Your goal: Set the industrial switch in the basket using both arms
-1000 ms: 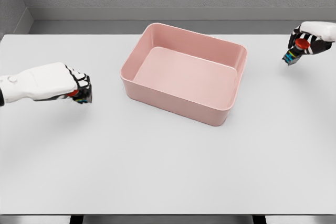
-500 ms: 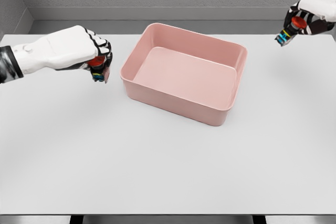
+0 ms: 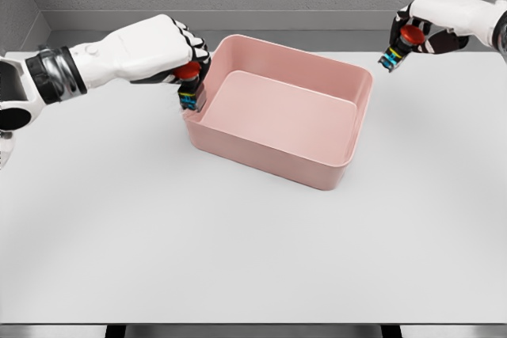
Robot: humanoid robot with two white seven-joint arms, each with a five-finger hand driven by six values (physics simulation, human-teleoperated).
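Note:
A pink basket (image 3: pixel 261 161) sits on the white table, slightly right of centre at the back. My left hand (image 3: pixel 162 49) is shut on an industrial switch (image 3: pixel 190 89) with a red button on top, held in the air just over the basket's left rim. At the upper right, my right hand (image 3: pixel 432 25) is shut on a second industrial switch (image 3: pixel 398 47), also red-topped, hanging above the table to the right of the basket's far right corner. The basket's inside holds nothing that I can see.
The white table (image 3: pixel 238 251) stretches wide in front of the basket. A grey wall runs along its far edge.
Both hands have lifted their switches and moved inward. The left hand went up and right to the basket's left rim. The right hand went left toward the basket's far right corner.

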